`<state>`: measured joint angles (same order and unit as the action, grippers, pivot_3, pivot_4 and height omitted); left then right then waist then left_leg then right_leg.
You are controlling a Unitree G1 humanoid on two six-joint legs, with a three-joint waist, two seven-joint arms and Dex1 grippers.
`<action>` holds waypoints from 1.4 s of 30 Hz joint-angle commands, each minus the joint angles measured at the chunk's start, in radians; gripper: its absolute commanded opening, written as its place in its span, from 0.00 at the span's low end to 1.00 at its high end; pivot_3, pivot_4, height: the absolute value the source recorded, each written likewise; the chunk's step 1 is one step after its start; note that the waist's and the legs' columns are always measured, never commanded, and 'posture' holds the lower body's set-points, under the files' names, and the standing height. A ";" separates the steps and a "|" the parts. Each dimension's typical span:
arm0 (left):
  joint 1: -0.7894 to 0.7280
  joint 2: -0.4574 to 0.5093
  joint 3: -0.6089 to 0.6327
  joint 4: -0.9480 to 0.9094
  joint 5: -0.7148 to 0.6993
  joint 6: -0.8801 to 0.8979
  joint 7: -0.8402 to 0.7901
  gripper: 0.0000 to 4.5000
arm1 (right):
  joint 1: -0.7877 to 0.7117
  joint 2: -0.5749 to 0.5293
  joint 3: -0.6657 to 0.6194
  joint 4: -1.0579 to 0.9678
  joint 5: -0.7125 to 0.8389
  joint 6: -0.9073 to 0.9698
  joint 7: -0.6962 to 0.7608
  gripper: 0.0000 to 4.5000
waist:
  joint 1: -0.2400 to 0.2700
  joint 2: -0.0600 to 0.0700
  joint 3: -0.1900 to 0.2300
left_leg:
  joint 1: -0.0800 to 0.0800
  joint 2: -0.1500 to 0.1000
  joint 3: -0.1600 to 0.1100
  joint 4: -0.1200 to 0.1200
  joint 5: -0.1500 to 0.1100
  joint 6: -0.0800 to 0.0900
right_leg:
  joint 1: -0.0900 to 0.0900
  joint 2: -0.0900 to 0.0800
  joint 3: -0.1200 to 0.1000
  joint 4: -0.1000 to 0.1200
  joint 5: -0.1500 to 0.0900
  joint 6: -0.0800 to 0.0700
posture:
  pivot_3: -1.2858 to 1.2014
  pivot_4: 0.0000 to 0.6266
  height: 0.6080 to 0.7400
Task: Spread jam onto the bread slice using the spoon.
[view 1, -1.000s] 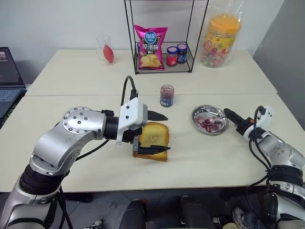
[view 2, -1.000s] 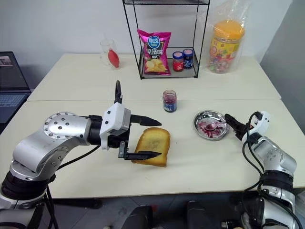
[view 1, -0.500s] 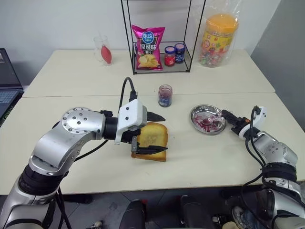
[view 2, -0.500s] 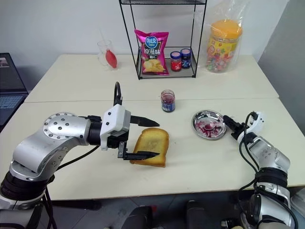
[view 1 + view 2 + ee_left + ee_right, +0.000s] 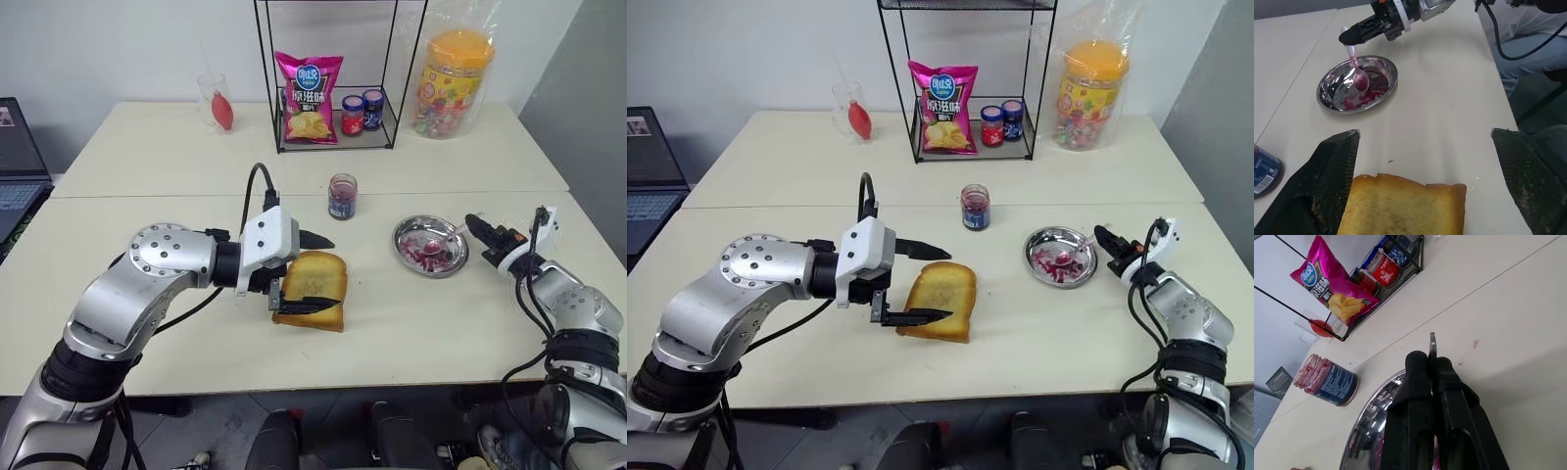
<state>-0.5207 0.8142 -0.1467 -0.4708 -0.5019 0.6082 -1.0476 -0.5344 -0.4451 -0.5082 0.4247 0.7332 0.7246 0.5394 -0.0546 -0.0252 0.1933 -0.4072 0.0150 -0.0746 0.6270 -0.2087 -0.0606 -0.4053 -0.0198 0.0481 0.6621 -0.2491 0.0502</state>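
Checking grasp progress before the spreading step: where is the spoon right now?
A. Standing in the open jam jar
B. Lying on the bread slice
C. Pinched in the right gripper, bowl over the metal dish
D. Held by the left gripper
C: the right gripper is shut on the spoon, whose jam-coated bowl hangs over the metal dish.

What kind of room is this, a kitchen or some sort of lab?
Probably an office or lab set up for a demo, not a kitchen: plain pushed-together tables, a laptop at the edge, and snacks on a wire rack.

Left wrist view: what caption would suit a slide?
Right gripper holds the spoon over the jam-smeared dish; bread slice waits.
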 commanded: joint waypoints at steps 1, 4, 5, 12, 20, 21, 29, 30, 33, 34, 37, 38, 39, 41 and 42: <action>0.008 -0.022 0.060 -0.007 -0.029 0.031 0.051 1.00 | 0.017 -0.018 -0.025 -0.159 0.053 0.024 -0.010 0.00 | 0.000 0.000 0.000 | 0.000 0.000 0.000 0.000 0.000 0.000 | 0.000 0.000 0.000 0.000 0.000 0.000 | 0.52 0.24 1.00; 0.040 -0.052 0.135 -0.014 -0.055 0.088 0.143 1.00 | 0.045 -0.044 0.005 -0.376 0.089 0.077 -0.016 0.00 | 0.000 0.001 0.001 | 0.000 0.000 0.000 0.000 0.000 0.000 | 0.000 0.000 0.000 0.001 0.000 0.000 | 0.52 0.24 1.00; 0.051 -0.061 0.159 -0.015 -0.057 0.099 0.174 1.00 | 0.050 -0.050 0.018 -0.438 0.097 0.090 -0.021 0.00 | 0.000 0.003 0.001 | 0.000 0.000 0.000 0.000 0.000 0.000 | 0.000 0.000 0.000 0.001 0.000 0.000 | 0.52 0.24 1.00; 0.111 -0.102 0.269 0.013 -0.032 0.132 0.336 1.00 | -0.123 -0.019 0.162 -0.579 0.047 0.067 -0.106 0.00 | -0.006 0.004 0.002 | 0.001 0.001 0.000 0.000 0.000 0.000 | -0.001 0.000 0.000 0.001 0.000 0.000 | 0.52 0.24 1.00; 0.148 -0.084 0.300 0.022 -0.016 0.134 0.384 1.00 | -0.374 0.076 0.334 -0.385 -0.121 -0.087 -0.100 0.00 | 0.010 0.004 0.002 | -0.001 0.001 -0.002 -0.001 0.000 0.000 | -0.001 0.000 -0.002 -0.001 0.000 -0.001 | 0.52 0.24 1.00; 0.149 -0.090 0.305 0.023 -0.014 0.139 0.401 1.00 | -0.420 0.098 0.376 -0.321 -0.168 -0.137 -0.086 0.00 | 0.010 0.004 0.002 | -0.001 0.000 -0.002 -0.001 0.000 0.000 | -0.001 0.000 -0.002 -0.001 0.000 -0.001 | 0.52 0.24 1.00; 0.130 -0.118 0.301 0.028 -0.007 0.118 0.448 1.00 | -0.596 0.197 0.511 0.145 -0.406 -0.489 0.005 0.00 | 0.008 0.003 0.002 | -0.001 0.000 -0.002 -0.001 0.000 0.000 | -0.002 0.000 -0.003 0.001 0.001 -0.002 | 0.52 0.24 1.00; 0.128 -0.120 0.300 0.029 -0.006 0.118 0.450 1.00 | -0.611 0.205 0.515 0.193 -0.420 -0.517 0.016 0.00 | 0.009 0.003 0.002 | -0.001 0.000 -0.002 -0.001 0.000 0.000 | -0.002 0.000 -0.003 0.001 0.003 -0.005 | 0.52 0.24 1.00; 0.125 -0.124 0.302 0.031 -0.002 0.115 0.459 1.00 | -0.642 0.219 0.523 0.307 -0.463 -0.595 0.044 0.00 | 0.008 0.003 0.003 | -0.001 0.000 -0.002 -0.001 0.000 0.000 | -0.002 0.000 -0.003 0.000 0.003 -0.005 | 0.52 0.24 1.00; 0.122 -0.126 0.306 0.035 -0.001 0.112 0.463 1.00 | -0.652 0.223 0.529 0.350 -0.481 -0.625 0.052 0.00 | 0.008 0.003 0.003 | -0.002 0.000 -0.002 -0.001 0.000 0.000 | -0.002 -0.001 -0.003 0.000 0.003 -0.005 | 0.52 0.24 1.00; 0.117 -0.125 0.309 0.041 0.000 0.110 0.462 1.00 | -0.677 0.230 0.534 0.451 -0.524 -0.695 0.064 0.00 | 0.006 0.003 0.003 | -0.002 0.000 -0.002 -0.001 0.000 0.000 | -0.003 -0.001 -0.003 0.001 0.003 -0.006 | 0.52 0.24 1.00; 0.117 -0.123 0.307 0.041 0.000 0.110 0.461 1.00 | -0.683 0.233 0.530 0.472 -0.529 -0.706 0.068 0.00 | 0.005 0.003 0.003 | -0.002 0.000 -0.002 -0.001 0.000 0.000 | -0.003 0.000 -0.003 0.001 0.003 -0.006 | 0.52 0.24 1.00; 0.117 -0.121 0.306 0.041 0.001 0.109 0.460 1.00 | -0.690 0.236 0.526 0.494 -0.534 -0.714 0.071 0.00 | 0.003 0.003 0.003 | -0.001 0.000 -0.002 -0.001 0.000 0.000 | -0.003 0.000 -0.003 0.001 0.003 -0.006 | 0.52 0.24 1.00; 0.118 -0.117 0.304 0.042 0.002 0.109 0.457 1.00 | -0.698 0.241 0.526 0.535 -0.550 -0.737 0.076 0.00 | 0.001 0.003 0.003 | -0.001 0.000 -0.002 -0.001 0.000 0.000 | -0.003 0.000 -0.003 0.001 0.003 -0.006 | 0.52 0.24 1.00; 0.119 -0.113 0.302 0.042 0.003 0.109 0.453 1.00 | -0.701 0.244 0.525 0.553 -0.555 -0.745 0.076 0.00 | 0.000 0.003 0.003 | -0.001 0.000 -0.002 -0.001 0.000 0.000 | -0.003 0.000 -0.003 0.001 0.003 -0.006 | 0.52 0.24 1.00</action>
<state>-0.3874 0.6860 0.1342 -0.4166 -0.5048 0.7344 -0.5914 -1.1988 -0.2081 0.0318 0.9605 0.1899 0.0224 0.6067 -0.0547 -0.0218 0.1959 -0.4085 0.0151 -0.0769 0.6257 -0.2086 -0.0610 -0.4080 -0.0202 0.0454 0.6634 -0.2461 0.0445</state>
